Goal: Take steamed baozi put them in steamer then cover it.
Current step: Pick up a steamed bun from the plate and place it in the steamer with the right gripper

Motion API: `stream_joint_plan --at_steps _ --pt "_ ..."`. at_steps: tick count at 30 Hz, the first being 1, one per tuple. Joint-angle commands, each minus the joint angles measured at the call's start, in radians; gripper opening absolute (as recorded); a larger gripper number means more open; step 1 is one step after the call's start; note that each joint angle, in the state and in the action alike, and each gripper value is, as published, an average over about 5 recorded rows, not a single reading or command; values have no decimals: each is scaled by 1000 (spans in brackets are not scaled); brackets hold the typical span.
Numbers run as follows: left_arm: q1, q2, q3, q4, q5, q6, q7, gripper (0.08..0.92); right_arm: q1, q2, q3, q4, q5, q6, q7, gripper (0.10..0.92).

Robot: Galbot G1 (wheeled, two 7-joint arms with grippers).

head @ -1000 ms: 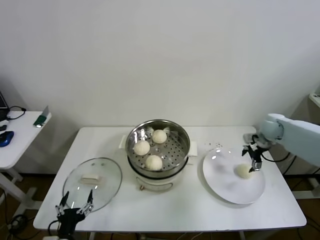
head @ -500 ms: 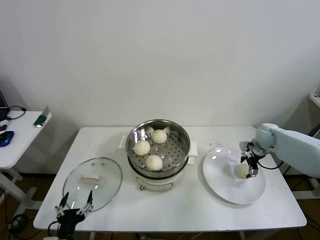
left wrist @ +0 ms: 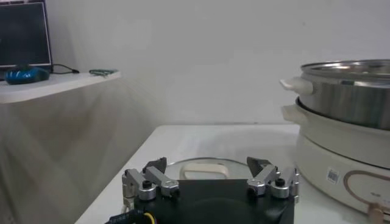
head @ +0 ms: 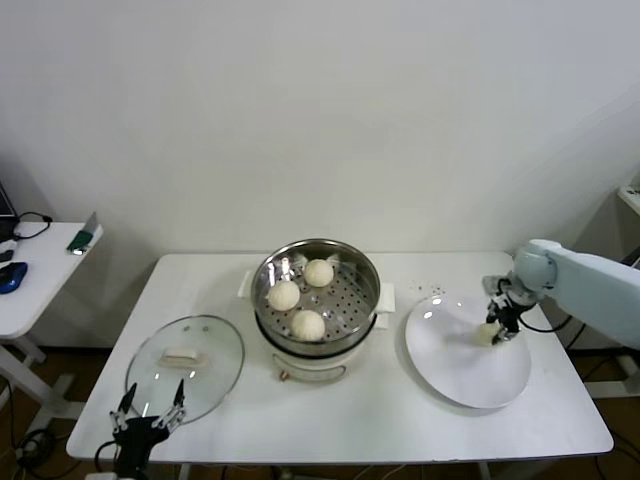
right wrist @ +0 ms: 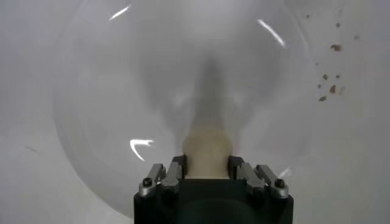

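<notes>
Now the right end effector [head: 497,331] pinches the last bun [head: 487,334] on the plate [head: 450,370], so next comes a lift toward the steamer [head: 316,300], while the left end effector [head: 150,415] waits wide open.

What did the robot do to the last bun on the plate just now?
The right gripper came down over the last baozi on the white plate and closed on it; the bun now sits squeezed between its fingers. Nothing else moved: three baozi remain in the steamer, the cover lies on the table, and the left gripper waits open beside it.
</notes>
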Motion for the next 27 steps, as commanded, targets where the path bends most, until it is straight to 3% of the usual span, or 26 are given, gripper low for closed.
stream_joint_plan --at_steps 1,7,14,20,27 --pt "-1 1 3 -8 0 3 1 823 430 -11 -288 184 226 -7 -10 476" --pt "-2 6 5 -14 -1 7 2 823 728 43 -432 370 370 -61 -8 483" --pt "5 12 2 -34 -15 14 3 823 828 154 -395 532 525 -178 59 484" --pt "6 14 1 -37 -20 14 4 823 760 273 -291 547 628 -265 130 484" --pt "4 15 -1 -36 -25 14 4 823 598 408 -231 472 635 -313 190 484"
